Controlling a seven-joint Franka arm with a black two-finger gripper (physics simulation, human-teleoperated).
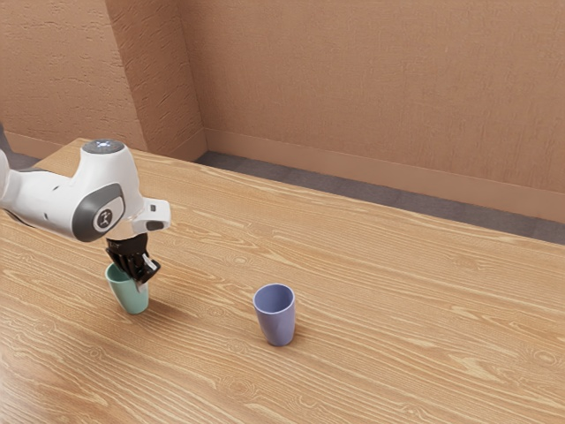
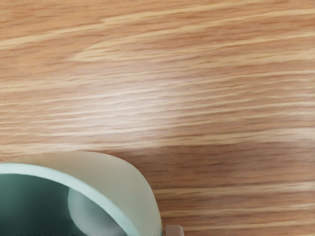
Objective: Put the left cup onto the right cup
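Two cups upright on table (image 1: 406, 274). Green cup (image 1: 129, 299) sits directly under gripper (image 1: 141, 276), rim touching it; cannot tell whether gripper holds it. Purple cup (image 1: 274, 314) well apart, toward exterior view's right.

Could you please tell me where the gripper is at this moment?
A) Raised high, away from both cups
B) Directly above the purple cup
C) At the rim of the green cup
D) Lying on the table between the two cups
C: in the exterior view the gripper is down at the rim of the green cup, while the purple cup stands upright and apart toward the exterior view's right.
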